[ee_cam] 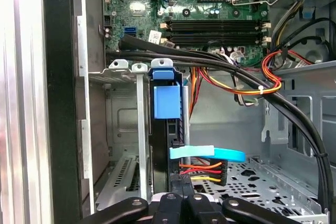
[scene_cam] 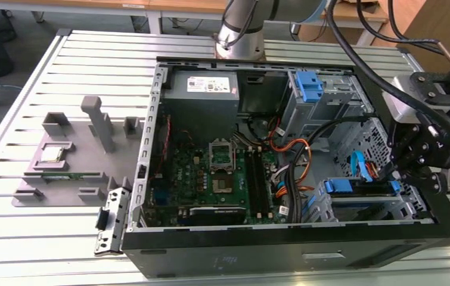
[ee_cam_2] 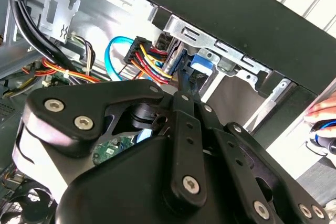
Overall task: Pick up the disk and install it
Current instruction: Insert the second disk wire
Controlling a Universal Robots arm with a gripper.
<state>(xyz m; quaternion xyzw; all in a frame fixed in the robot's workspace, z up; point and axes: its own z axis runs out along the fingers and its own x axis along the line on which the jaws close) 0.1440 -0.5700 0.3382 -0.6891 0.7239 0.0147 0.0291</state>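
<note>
disk: one silver-grey hard drive in a bright blue plastic carrier (ee_cam: 167,102), sitting upright in the metal drive cage (ee_cam: 123,124) at the case's front corner
gripper: one black two-finger gripper (ee_cam_2: 185,85), fingers pressing together over the drive's cable end
cables: one light-blue flat data cable (ee_cam: 210,153) and one multicoloured power plug (ee_cam: 202,171), both sitting at the drive
case: one open black computer tower (scene_cam: 288,250), lying on the slatted table (scene_cam: 50,77)

The exterior view looks down from above and off to one side at the whole open computer case (scene_cam: 288,149) on the slatted table (scene_cam: 42,89), with my arm at its right. Both wrist views ride close behind my gripper linkage and share the drive cage (ee_cam: 126,124) (ee_cam_2: 220,51) and bundled cables (ee_cam: 247,85) (ee_cam_2: 152,59).
</note>
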